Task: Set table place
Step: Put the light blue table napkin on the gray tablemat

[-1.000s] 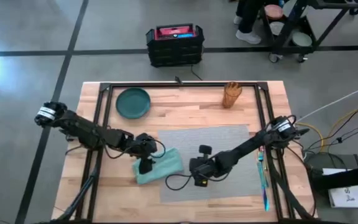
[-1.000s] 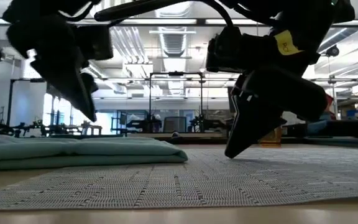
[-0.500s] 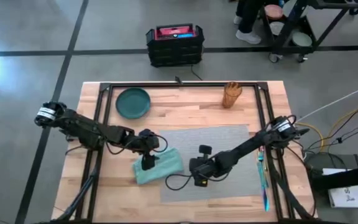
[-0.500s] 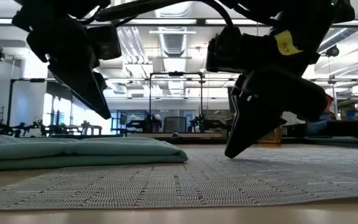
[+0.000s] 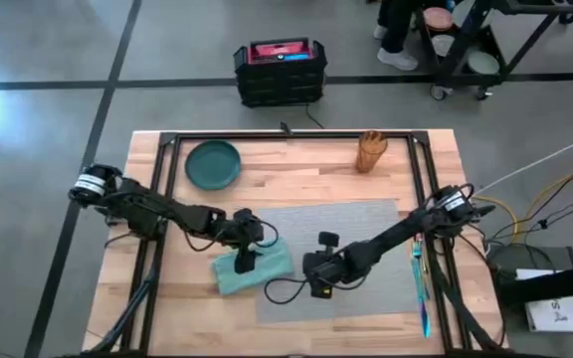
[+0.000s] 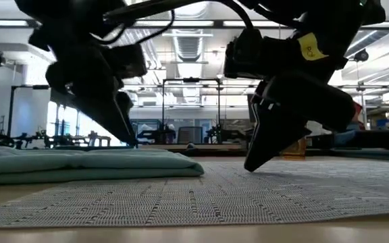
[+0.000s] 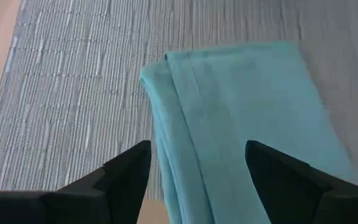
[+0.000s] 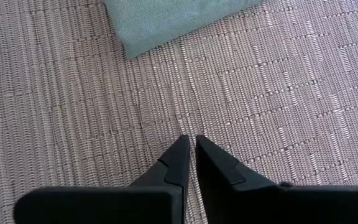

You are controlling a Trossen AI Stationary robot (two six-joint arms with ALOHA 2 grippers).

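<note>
The grey woven placemat (image 5: 366, 239) lies flat on the plank table (image 5: 296, 174). A folded teal napkin (image 5: 267, 264) rests across the placemat's left edge, partly on the wood. My left gripper (image 7: 197, 163) hovers open just above the napkin's far edge, one finger beyond it and the other over the napkin's middle; I see no touch. My right gripper (image 8: 190, 142) is shut, its tips down on the placemat a little to the right of the napkin (image 8: 166, 18). A dark green plate (image 5: 213, 164) sits at the far left of the table. My right gripper touches the placemat's left part (image 8: 166, 134) with the tips of its shut fingers (image 6: 250, 165). The fingers slant down from the table's right side. The placemat lies flat under them.
A wooden cup (image 5: 371, 151) stands at the far right of the table. Cutlery (image 5: 422, 283) lies on the wood beyond the placemat's right edge. The black rail frame (image 5: 296, 136) runs around the tabletop.
My left gripper has gone toward the table's right edge and slightly down, from the napkin's left border to over the napkin itself, staying open. The napkin and placemat have not shifted.
</note>
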